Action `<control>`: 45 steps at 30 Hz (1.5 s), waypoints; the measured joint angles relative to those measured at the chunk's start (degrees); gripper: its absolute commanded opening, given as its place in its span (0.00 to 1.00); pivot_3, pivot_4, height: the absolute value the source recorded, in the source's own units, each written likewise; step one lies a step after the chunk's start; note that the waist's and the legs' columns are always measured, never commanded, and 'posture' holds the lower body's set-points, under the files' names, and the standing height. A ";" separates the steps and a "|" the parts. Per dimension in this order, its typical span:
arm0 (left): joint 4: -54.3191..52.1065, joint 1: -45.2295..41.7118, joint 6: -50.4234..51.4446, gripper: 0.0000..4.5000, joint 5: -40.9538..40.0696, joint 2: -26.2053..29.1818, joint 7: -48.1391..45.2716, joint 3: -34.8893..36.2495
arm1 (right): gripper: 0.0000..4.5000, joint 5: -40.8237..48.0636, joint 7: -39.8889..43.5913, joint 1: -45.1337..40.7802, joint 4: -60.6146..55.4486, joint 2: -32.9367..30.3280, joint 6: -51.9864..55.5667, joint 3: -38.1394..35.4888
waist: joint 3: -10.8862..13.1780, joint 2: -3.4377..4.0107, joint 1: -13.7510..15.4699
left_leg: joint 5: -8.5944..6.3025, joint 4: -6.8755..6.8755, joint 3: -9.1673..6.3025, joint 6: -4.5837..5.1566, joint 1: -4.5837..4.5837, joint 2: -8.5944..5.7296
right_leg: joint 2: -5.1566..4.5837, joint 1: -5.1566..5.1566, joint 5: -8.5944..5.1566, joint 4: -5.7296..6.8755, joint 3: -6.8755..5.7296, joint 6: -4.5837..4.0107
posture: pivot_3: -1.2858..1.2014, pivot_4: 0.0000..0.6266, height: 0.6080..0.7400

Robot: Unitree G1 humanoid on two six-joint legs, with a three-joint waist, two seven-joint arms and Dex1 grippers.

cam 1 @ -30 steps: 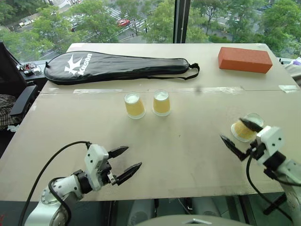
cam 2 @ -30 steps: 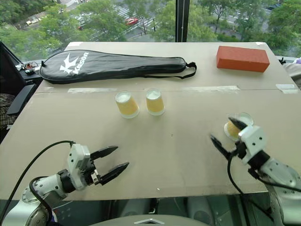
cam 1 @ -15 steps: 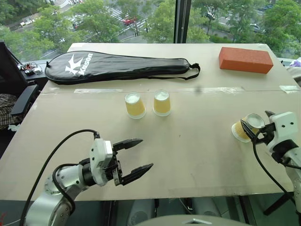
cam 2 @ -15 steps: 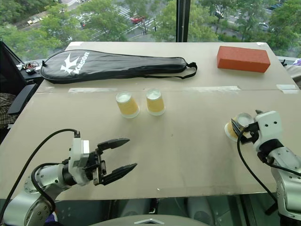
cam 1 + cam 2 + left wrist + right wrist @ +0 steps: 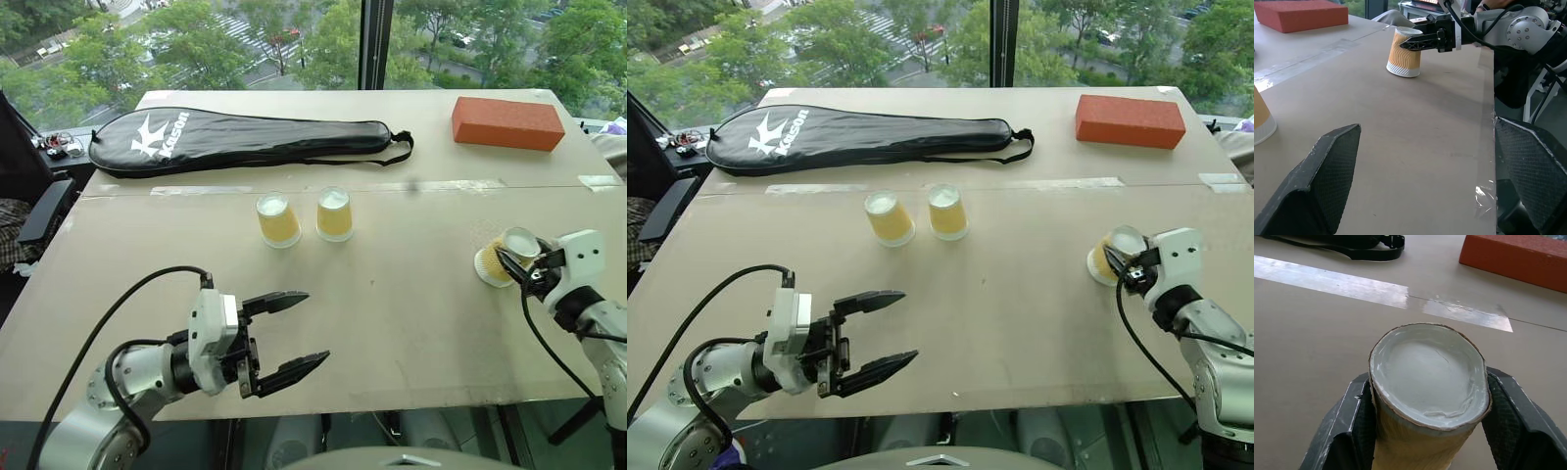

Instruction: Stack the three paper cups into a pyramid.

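Orange paper cup (image 5: 1427, 396) sits upside down between the right gripper (image 5: 516, 265) jaws — clenched on it; left gripper (image 5: 294, 333) released.

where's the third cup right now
In the head views, the third cup stands upside down at the table's right side, gripped by the right gripper.

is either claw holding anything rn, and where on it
The right claw grips the upside-down ribbed yellow-orange paper cup by its sides near the white base. The left claw is open, empty.
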 measured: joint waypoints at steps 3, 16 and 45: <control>0.00 0.08 0.44 1.00 -0.13 0.72 0.42 0.14 | 0.48 2.10 3.69 -1.63 -1.70 -1.07 0.01 3.41 | 0.04 0.05 -0.21 | 0.00 -0.01 0.01 0.00 0.02 0.02 | 0.02 -0.01 0.00 0.00 0.02 0.00 | 0.52 0.24 1.00; 0.28 3.23 -0.26 1.00 0.80 0.80 1.52 1.35 | 0.48 -3.77 10.23 -8.24 -2.66 -1.89 -4.54 22.79 | 0.11 0.05 0.06 | 0.00 -0.02 -0.05 0.00 -0.03 0.02 | 0.00 -0.02 0.00 -0.05 -0.06 -0.01 | 0.52 0.24 1.00; 13.83 -36.47 22.51 1.00 11.17 -17.22 38.35 -13.22 | 0.99 17.92 24.94 8.05 -14.02 -11.24 -9.86 3.79 | 0.27 -0.11 1.52 | 0.00 0.03 -0.27 0.00 -0.04 -0.23 | 0.04 0.13 0.13 -0.01 -0.20 -0.16 | 0.52 0.24 1.00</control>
